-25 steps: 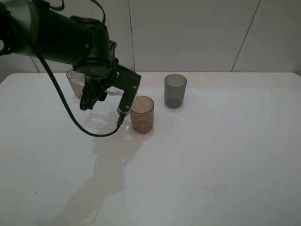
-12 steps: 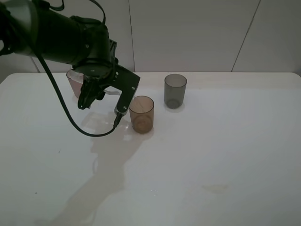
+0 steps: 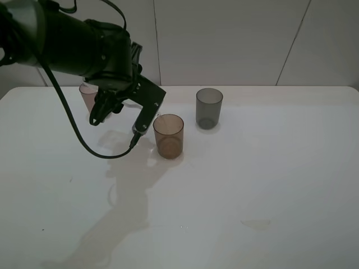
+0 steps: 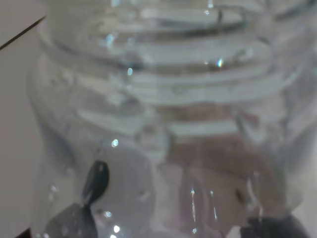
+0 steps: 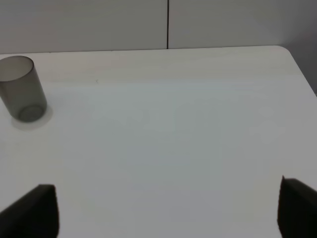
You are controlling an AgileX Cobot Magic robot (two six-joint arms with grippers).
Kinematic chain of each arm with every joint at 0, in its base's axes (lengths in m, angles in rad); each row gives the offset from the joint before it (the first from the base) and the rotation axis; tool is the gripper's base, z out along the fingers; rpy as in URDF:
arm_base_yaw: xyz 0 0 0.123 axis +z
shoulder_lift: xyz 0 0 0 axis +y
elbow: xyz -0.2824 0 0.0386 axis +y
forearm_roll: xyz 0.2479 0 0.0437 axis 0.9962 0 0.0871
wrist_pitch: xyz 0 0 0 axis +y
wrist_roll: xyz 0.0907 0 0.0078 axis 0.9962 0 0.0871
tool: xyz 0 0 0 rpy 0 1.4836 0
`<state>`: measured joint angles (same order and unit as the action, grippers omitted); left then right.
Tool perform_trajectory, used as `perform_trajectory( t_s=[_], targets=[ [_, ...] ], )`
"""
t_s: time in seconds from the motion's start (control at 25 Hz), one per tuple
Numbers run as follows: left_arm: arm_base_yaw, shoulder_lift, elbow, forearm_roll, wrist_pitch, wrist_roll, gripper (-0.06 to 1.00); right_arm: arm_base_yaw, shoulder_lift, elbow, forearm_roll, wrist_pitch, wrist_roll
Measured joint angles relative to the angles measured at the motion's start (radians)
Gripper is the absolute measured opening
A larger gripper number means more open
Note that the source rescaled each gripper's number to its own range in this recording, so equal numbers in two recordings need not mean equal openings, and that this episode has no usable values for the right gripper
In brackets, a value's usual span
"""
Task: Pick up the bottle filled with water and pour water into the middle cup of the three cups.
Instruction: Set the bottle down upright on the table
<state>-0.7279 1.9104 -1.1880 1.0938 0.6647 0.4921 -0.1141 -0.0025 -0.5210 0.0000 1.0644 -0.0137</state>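
Observation:
The clear bottle point(image 4: 163, 114) fills the left wrist view, its threaded neck showing, and my left gripper point(image 3: 120, 114) is shut on it just above the table. In the exterior view the black fingers hide almost all of the bottle. The middle cup point(image 3: 169, 136), amber-brown, stands upright just right of that gripper, apart from it. Behind the left arm stands the pinkish cup point(image 3: 88, 95), partly covered. The dark-grey cup point(image 3: 208, 107) is farther right and back, also seen in the right wrist view as the grey cup point(image 5: 21, 88). My right gripper point(image 5: 171, 208) is open over bare table.
The white table point(image 3: 252, 185) runs wide to the right and front of the cups. A black cable point(image 3: 84, 143) loops down from the left arm close to the tabletop. A white wall stands behind the table's back edge.
My left gripper has risen a little with the bottle. The cups have not moved.

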Motion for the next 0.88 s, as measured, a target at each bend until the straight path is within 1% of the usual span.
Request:
perform_trajectory(
  t_s=[0.52, 0.88],
  targets=[
    [-0.019, 0.000, 0.000, 0.110, -0.008, 0.001, 0.02, 0.000, 0.000, 0.000, 0.000, 0.000, 0.000],
    [-0.023, 0.000, 0.000, 0.141, -0.008, 0.001, 0.02, 0.000, 0.000, 0.000, 0.000, 0.000, 0.000]
  ],
)
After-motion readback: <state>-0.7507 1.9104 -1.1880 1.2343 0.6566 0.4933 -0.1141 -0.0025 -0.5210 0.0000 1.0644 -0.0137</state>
